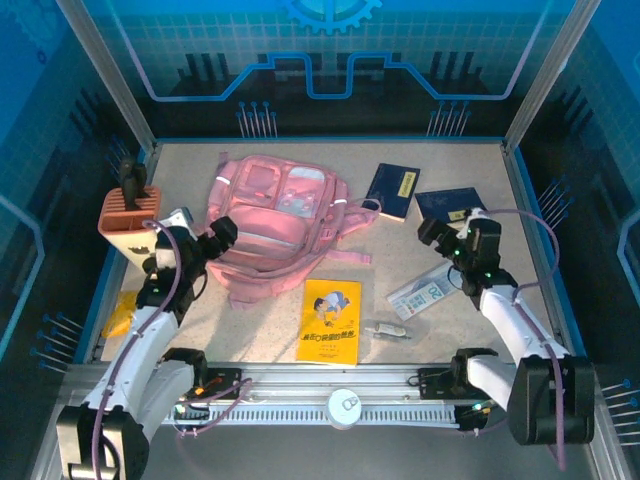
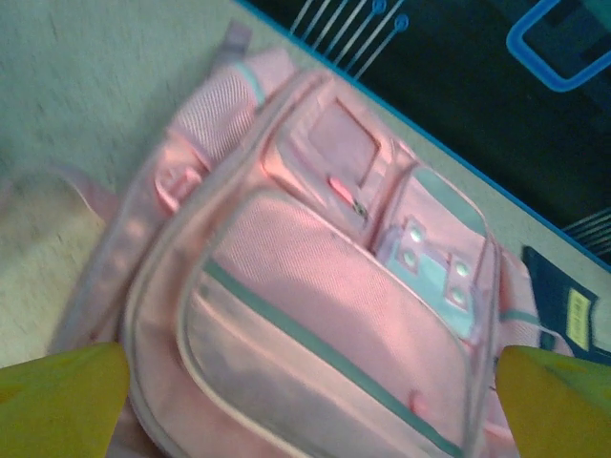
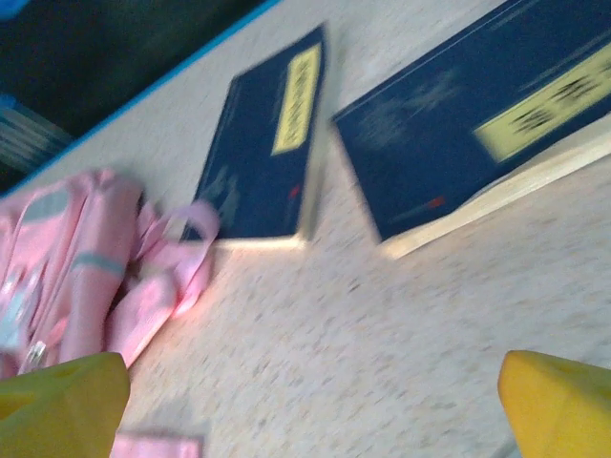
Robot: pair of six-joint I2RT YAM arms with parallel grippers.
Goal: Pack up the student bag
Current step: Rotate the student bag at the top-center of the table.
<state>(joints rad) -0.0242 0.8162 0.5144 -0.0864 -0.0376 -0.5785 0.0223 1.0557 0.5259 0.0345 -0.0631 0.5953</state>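
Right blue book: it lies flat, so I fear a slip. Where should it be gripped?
Probably by its near edge, coming low from the front: the right blue book shows a thick cream page edge there, facing bare table.

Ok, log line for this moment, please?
left fingers: open, empty, at student bag edge | right fingers: open, empty, by navy book | yellow book: on table, unpacked
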